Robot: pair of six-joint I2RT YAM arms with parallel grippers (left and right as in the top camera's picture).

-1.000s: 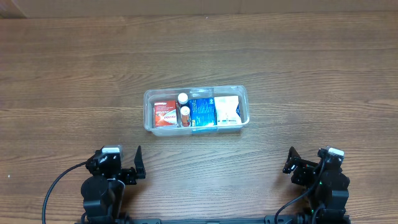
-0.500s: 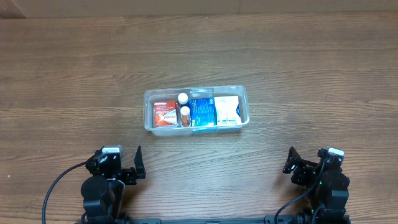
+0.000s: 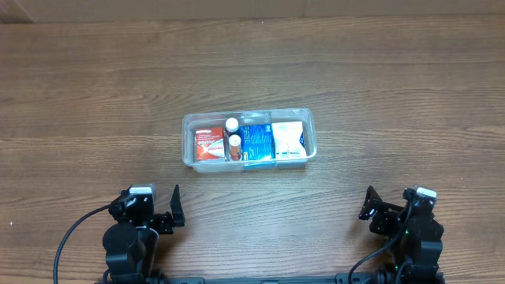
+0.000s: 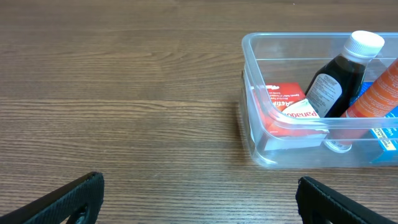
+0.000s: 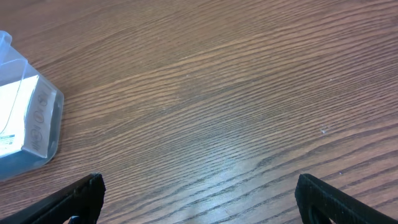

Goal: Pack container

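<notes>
The left gripper [image 4: 199, 198] has its two black fingers [image 4: 74, 196] spread wide, one at each lower corner of its wrist view. Only bare wood lies between them: the jaws are released and grip nothing. The right gripper [image 5: 199, 198] is the same, with its black fingers [image 5: 323, 199] far apart, the jaws released and only table grain between them. Both arms sit low at the near edge of the brown wood-grain table [image 3: 394, 87], one at the near left and one at the near right, well apart from each other.

Ahead of them, about the middle of the table, lies the clear plastic rectangular container [image 3: 187, 142] with rounded corners and a rim, its long side running across the table. It is well apart from both grippers and somewhat nearer the left one. The left wrist view shows its left end ahead and to the right. The right wrist view catches only one corner at the left edge.

Inside, from left to right:
- a red and white cardboard box [image 3: 209, 145] at the left end;
- a dark brown bottle with a white cap [image 4: 339, 78];
- an orange bottle with a white cap [image 3: 234, 143] just beside the dark one and nearer the arms;
- a blue carton [image 3: 257, 142];
- a white pack [image 3: 288, 140] at the right end, though from above I cannot tell whether it is a box or a pouch.

The items sit close together, side by side along the container's length.
</notes>
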